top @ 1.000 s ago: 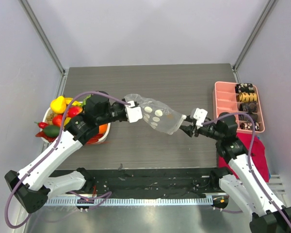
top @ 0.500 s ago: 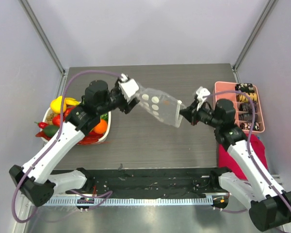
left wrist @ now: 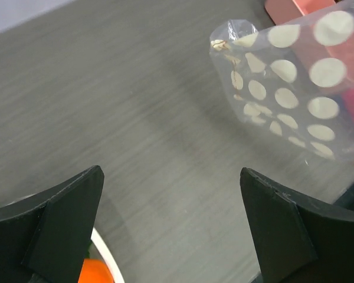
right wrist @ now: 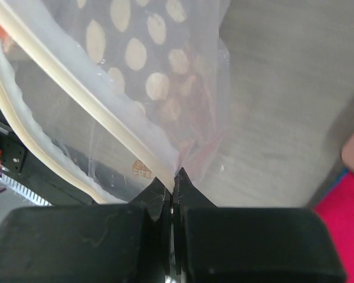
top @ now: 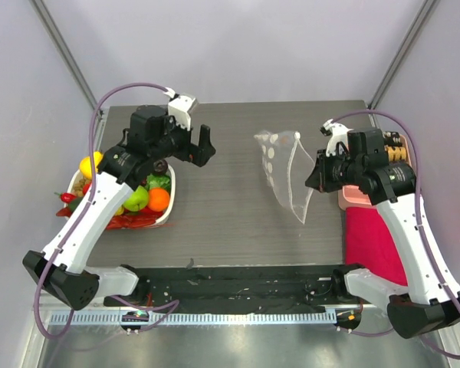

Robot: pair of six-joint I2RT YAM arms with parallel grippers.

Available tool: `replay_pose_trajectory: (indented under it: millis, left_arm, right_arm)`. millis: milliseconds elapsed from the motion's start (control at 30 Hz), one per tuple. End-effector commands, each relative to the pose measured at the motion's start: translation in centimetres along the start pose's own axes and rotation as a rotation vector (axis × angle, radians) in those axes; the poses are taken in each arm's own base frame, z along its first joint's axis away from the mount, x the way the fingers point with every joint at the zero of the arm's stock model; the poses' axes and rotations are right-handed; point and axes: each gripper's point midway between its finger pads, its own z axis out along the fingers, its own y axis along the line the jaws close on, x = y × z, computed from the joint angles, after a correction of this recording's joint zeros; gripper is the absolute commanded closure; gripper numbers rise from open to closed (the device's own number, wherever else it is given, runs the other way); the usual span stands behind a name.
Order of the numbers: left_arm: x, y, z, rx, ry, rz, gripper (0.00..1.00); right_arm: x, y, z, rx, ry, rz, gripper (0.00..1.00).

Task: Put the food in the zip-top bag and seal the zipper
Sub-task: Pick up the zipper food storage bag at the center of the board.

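While our right gripper (right wrist: 174, 177) clamps tight on the edge of the bag (top: 285, 167), dangling it above the table (top: 238, 222), our left gripper (left wrist: 170, 180) stands wide and empty. All food (top: 158, 199) lies in the basket (top: 172, 205); next, we judge, the left fetches one piece.

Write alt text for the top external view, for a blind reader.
The right gripper pinches one edge of the clear dotted zip-top bag, holding it up over the dark table. The left gripper is open and empty, apart from the bag, beside a white basket of toy food.
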Motion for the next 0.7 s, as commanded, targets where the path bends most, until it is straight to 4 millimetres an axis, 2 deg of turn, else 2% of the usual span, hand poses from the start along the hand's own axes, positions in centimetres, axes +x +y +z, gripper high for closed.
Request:
replay_pose_trajectory:
  millis: [0,33,100,133,167,200,267,300,367,400,433,533,633,667]
  left_arm:
    - [2.6,-2.2,-1.6,0.097,0.133,-0.068,0.00]
    - [3.1,-2.5,-1.8,0.104,0.147,-0.090,0.00]
    - [4.1,-3.6,-2.0,0.161,0.165,-0.131,0.00]
    - [4.1,-4.2,-2.1,0.180,0.160,-0.185,0.00]
    - [4.3,-4.7,-2.0,0.205,0.156,-0.210,0.01]
    - [3.6,-5.2,-1.7,0.231,0.117,-0.225,0.02]
    - [4.1,-5.9,-1.3,0.256,0.119,-0.305,0.05]
    - [3.2,-6.0,-0.9,0.261,0.081,-0.317,0.07]
    - [2.9,-6.1,-0.1,0.247,0.062,-0.358,0.09]
    - [2.2,-6.5,0.3,0.244,0.033,-0.352,0.09]
    - [1.9,-6.2,0.8,0.205,0.016,-0.357,0.10]
    - [1.3,-7.3,2.4,0.185,-0.001,-0.360,0.10]
    - [1.5,-9.0,4.3,0.212,0.027,-0.379,0.08]
    - [2.2,-9.2,5.3,0.206,0.050,-0.390,0.07]
  right_arm:
    - [3.2,-2.8,-1.9,0.204,0.157,0.151,0.99]
    - [2.9,-3.6,-2.1,0.261,0.150,0.165,0.99]
    - [1.9,-3.9,-2.0,0.308,0.134,0.258,0.99]
    - [1.2,-2.8,-1.8,0.250,0.134,0.274,0.99]
    - [1.0,-2.4,-1.1,0.229,0.148,0.321,0.99]
    - [0.4,-1.9,-0.3,0.205,0.140,0.346,0.99]
    - [0.6,-1.0,2.0,0.167,0.191,0.453,0.99]
    - [0.2,-0.7,3.0,0.147,0.188,0.478,0.99]
    - [-0.4,0.0,4.7,0.112,0.188,0.534,0.99]
    - [-0.3,0.6,5.9,0.093,0.216,0.533,0.99]
    - [-0.9,1.0,6.3,0.079,0.205,0.530,0.99]
    - [-2.4,1.6,7.5,0.065,0.179,0.487,0.99]
    - [-2.7,2.3,8.0,0.049,0.174,0.458,0.99]
    - [-2.8,2.5,8.2,0.042,0.170,0.447,0.99]
